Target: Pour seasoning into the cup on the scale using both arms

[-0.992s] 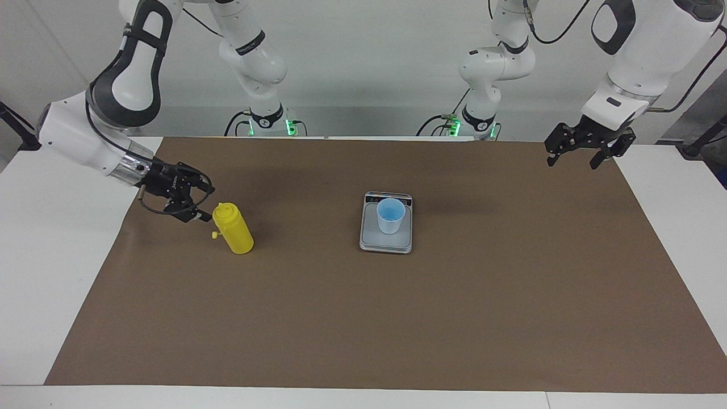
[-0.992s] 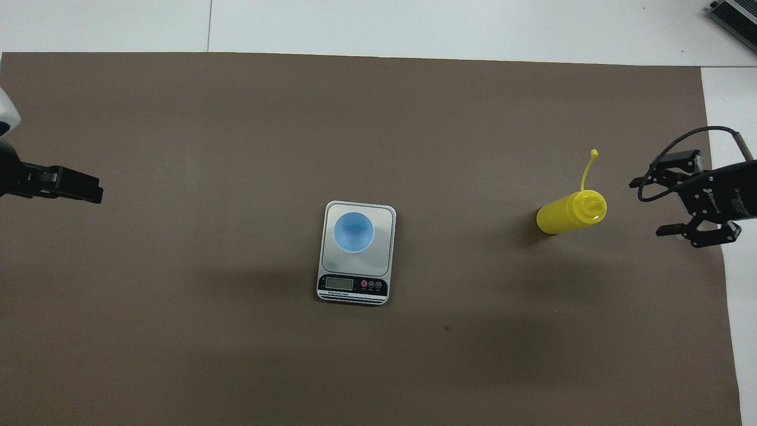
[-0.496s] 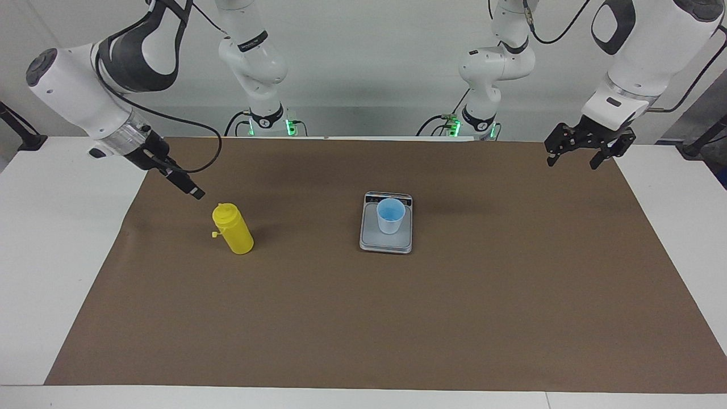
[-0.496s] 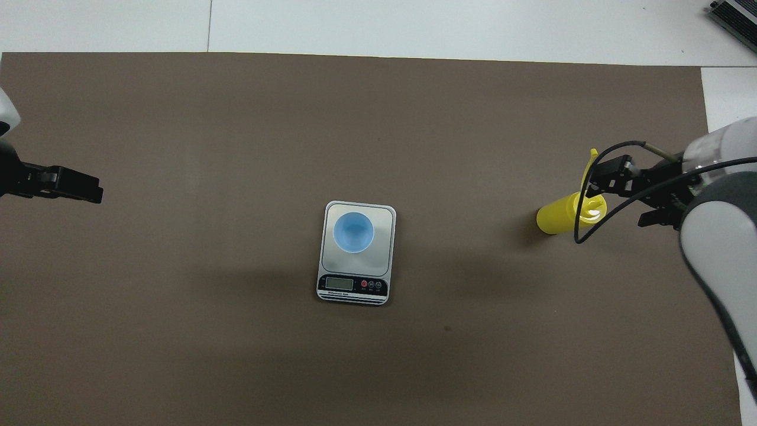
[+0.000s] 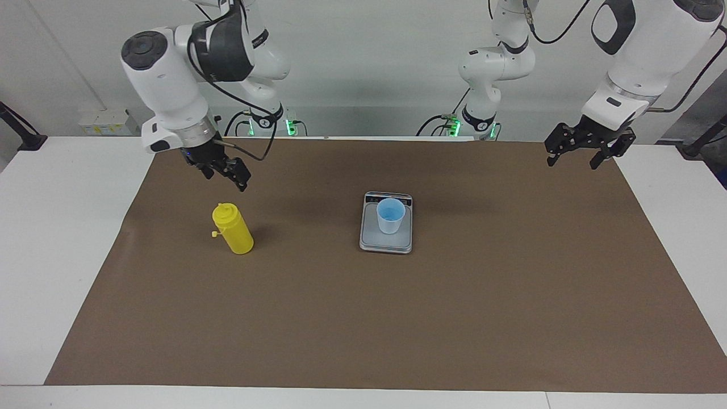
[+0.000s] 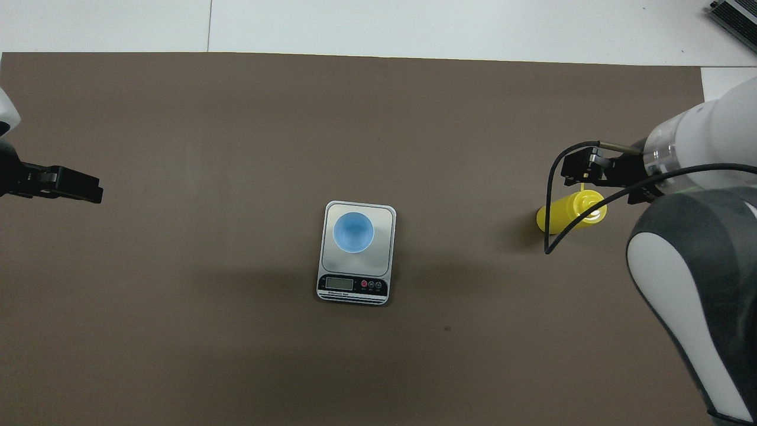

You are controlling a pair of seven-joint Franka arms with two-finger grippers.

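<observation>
The yellow seasoning bottle (image 5: 233,229) stands upright on the brown mat (image 5: 363,318), toward the right arm's end. At table centre the blue cup (image 5: 391,216) sits on the scale (image 5: 386,241). The right gripper (image 5: 226,169) hangs empty and spread wide, between one and two o'clock over the bottle in the overhead view. The left gripper (image 5: 573,152) waits, also wide. The bottle looks light and squeezable (probably slick plastic); I'd grasp it mid-body, gently, below the domed nozzle.
</observation>
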